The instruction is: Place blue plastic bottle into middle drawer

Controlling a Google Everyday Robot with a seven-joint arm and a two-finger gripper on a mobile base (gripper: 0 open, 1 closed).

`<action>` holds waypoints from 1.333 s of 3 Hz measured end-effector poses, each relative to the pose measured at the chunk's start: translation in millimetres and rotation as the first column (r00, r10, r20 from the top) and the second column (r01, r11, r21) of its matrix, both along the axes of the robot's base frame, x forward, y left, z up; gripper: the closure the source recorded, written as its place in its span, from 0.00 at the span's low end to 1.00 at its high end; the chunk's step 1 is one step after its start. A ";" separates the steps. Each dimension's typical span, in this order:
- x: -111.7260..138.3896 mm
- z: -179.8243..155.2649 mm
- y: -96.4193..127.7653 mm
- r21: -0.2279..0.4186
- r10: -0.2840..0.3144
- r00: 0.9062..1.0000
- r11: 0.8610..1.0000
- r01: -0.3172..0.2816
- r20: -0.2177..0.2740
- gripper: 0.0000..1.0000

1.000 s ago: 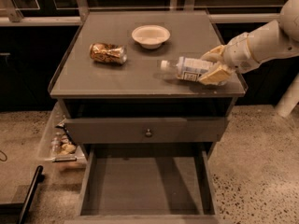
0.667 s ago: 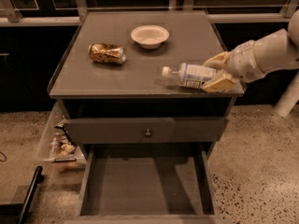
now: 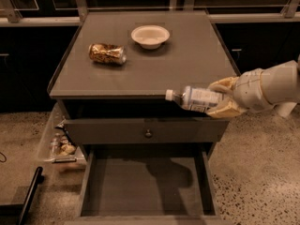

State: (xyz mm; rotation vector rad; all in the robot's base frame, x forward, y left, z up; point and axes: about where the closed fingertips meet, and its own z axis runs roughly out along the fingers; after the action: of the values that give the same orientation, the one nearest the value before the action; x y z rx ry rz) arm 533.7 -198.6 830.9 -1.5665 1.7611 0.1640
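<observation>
The blue plastic bottle (image 3: pixel 196 99) lies sideways in my gripper (image 3: pixel 224 99), white cap pointing left, held in the air past the front edge of the cabinet top. My gripper comes in from the right and its yellowish fingers (image 3: pixel 227 108) are shut on the bottle's base end. The middle drawer (image 3: pixel 146 187) is pulled open below, its flat grey floor bare; the bottle hangs above its right rear part. A closed drawer front with a round knob (image 3: pixel 148 133) sits between the bottle and the open drawer.
On the cabinet top (image 3: pixel 187 64) lie a gold metallic can (image 3: pixel 107 53) on its side and a white bowl (image 3: pixel 150 35). A clear bin of small items (image 3: pixel 59 142) stands on the floor at the left. A dark bar (image 3: pixel 29 195) lies at bottom left.
My gripper has carried the bottle forward and down, from over the right of the cabinet top to past its front edge, above the open drawer.
</observation>
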 end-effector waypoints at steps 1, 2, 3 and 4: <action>-30.1 -19.5 1.9 -0.010 -0.009 1.000 1.000 0.009 0.010 1.00; -45.2 -55.6 4.5 0.003 -0.027 0.999 1.000 0.027 -0.022 1.00; -46.7 -58.9 5.2 0.002 -0.028 0.999 1.000 0.028 -0.026 1.00; -34.5 -53.5 10.3 -0.013 -0.008 1.000 1.000 0.008 0.006 1.00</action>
State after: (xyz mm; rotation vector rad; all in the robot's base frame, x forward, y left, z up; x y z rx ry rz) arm 499.2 -188.3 777.5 -1.5671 1.7668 0.1443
